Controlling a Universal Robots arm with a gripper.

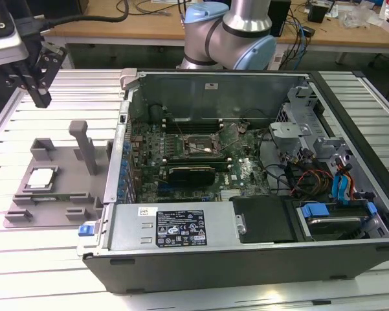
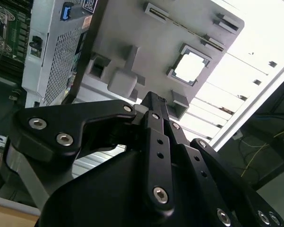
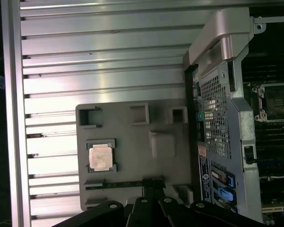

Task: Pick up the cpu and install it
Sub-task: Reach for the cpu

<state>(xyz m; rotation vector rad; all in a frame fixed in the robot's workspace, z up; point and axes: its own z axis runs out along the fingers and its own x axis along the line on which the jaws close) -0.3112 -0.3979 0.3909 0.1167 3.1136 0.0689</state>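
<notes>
The tool hangs above the surface, pressed together and empty. The cpu sits in the grey tray

No words or numbers can be read. A black label with white print is stuck on the silver box inside the computer case, at the case's front edge. A small white label sits on the same box, just beside the black one. The print on both is too tiny to make out. Outside the case, toward the exterior view's left, the cpu has faint marks on its shiny top in the first wrist view. They cannot be read either.
</notes>
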